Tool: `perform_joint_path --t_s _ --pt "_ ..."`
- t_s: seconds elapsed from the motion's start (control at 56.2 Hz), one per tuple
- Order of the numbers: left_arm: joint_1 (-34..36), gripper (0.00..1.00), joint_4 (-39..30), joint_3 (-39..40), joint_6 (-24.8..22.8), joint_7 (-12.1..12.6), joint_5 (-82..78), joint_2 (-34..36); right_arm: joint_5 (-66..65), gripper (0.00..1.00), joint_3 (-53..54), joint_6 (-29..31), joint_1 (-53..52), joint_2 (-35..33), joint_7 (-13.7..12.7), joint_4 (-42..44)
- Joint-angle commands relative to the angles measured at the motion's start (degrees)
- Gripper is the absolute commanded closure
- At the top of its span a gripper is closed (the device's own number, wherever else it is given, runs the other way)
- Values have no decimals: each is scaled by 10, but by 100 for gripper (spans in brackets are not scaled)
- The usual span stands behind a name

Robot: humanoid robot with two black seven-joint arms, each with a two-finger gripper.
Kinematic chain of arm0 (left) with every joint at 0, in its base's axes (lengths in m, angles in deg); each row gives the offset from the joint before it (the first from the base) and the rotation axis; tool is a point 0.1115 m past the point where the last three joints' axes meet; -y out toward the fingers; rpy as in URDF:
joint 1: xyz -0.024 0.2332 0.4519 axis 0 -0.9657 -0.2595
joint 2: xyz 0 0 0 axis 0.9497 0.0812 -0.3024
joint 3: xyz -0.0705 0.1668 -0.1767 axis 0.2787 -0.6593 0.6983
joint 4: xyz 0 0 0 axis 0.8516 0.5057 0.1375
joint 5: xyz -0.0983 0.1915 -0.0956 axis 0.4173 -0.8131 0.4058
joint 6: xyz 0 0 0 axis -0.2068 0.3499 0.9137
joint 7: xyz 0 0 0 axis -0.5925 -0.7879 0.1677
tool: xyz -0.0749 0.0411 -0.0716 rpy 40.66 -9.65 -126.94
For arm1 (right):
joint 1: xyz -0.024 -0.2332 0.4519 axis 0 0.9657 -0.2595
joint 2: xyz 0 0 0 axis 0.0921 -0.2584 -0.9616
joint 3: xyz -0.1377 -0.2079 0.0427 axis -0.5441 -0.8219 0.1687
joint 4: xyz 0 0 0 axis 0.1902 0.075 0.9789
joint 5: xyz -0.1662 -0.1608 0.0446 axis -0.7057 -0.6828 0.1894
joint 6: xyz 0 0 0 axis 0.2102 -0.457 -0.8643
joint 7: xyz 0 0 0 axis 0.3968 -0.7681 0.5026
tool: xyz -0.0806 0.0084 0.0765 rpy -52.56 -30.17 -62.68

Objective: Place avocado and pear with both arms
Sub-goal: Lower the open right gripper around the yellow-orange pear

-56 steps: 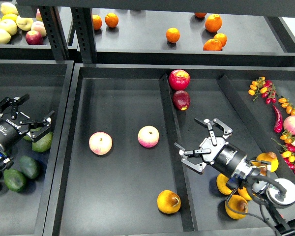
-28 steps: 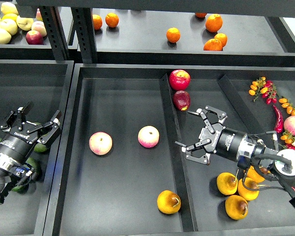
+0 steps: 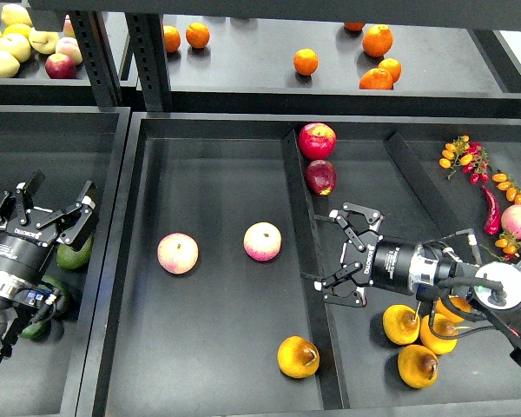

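Note:
One pear (image 3: pixel 297 356) lies alone at the front of the centre tray, yellow-orange with a brown hollow. More pears (image 3: pixel 400 324) lie in the right compartment under my right arm. My right gripper (image 3: pixel 332 254) is open and empty, pointing left at the divider (image 3: pixel 306 243), above and right of the lone pear. My left gripper (image 3: pixel 48 215) is open and empty over the left tray. Dark green avocados (image 3: pixel 50 289) lie just below it, partly hidden by the wrist. A paler olive avocado (image 3: pixel 75 254) sits by its right finger.
Two pink-yellow apples (image 3: pixel 178 253) (image 3: pixel 262 241) lie mid centre tray. Two red apples (image 3: pixel 317 140) (image 3: pixel 320 176) sit at the divider's far end. Oranges (image 3: pixel 305 61) and mixed apples (image 3: pixel 9 48) are on the back shelf. Peppers and small tomatoes (image 3: pixel 495 217) lie at far right.
My right gripper has swung left and down to the divider, staying open. My left gripper has shifted a little over the avocados, still open. No fruit has moved.

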Motion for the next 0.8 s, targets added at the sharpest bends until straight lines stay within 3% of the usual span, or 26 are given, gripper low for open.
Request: perform_joint_path --t_s 0.0,0.391,0.783 --pt "-2 1 -1 1 0 0 -2 0 -4 0 -47 -1 -20 0 0 13" --pt "-7 1 -8 3 0 0 -31 -30 1 0 -172 -1 -56 0 0 34" --pt "-8 1 -10 6 0 0 -38 -33 -2 0 -192 -1 -60 24 0 88"
